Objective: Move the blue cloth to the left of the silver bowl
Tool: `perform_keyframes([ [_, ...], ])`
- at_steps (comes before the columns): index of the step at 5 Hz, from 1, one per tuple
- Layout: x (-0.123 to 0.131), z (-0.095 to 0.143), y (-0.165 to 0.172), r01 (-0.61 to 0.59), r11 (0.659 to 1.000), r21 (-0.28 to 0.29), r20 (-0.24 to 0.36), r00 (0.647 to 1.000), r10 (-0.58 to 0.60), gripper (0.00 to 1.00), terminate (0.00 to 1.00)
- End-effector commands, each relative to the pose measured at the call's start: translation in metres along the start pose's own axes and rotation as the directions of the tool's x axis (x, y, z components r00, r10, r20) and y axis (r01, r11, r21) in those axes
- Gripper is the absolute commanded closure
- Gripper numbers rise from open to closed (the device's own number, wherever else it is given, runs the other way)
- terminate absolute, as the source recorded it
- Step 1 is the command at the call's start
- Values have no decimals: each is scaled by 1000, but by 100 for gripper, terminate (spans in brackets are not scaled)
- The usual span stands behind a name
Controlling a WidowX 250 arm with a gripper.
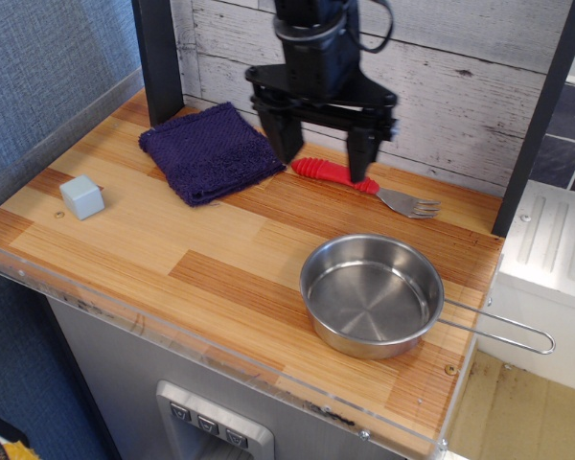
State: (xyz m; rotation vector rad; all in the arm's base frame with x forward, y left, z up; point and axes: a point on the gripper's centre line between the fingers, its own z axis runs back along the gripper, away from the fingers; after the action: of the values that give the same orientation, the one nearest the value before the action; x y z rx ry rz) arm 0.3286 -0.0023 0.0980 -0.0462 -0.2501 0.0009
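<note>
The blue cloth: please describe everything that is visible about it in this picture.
The blue cloth is a dark navy-purple, roughly square piece with a fuzzy knitted texture. It lies flat near the back left of the wooden table, turned diagonally, one corner close to the black post. Nothing grips it; the open gripper hovers beside its right edge.

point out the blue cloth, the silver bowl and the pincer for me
blue cloth (pixel 211 150): table camera view, middle of the folded navy fabric.
silver bowl (pixel 369 299): table camera view, flat bottom inside the pan.
pincer (pixel 324 151): table camera view, midway between its two black fingertips, held open above the red fork handle.
</note>
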Motion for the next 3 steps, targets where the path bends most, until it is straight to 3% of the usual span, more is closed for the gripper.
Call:
perform_keyframes([
  [1, 29, 15, 53, -20, 996, 83, 74, 997, 14, 0, 0],
  [3, 36, -1, 90, -73, 994, 85, 71, 995, 67, 0, 0],
])
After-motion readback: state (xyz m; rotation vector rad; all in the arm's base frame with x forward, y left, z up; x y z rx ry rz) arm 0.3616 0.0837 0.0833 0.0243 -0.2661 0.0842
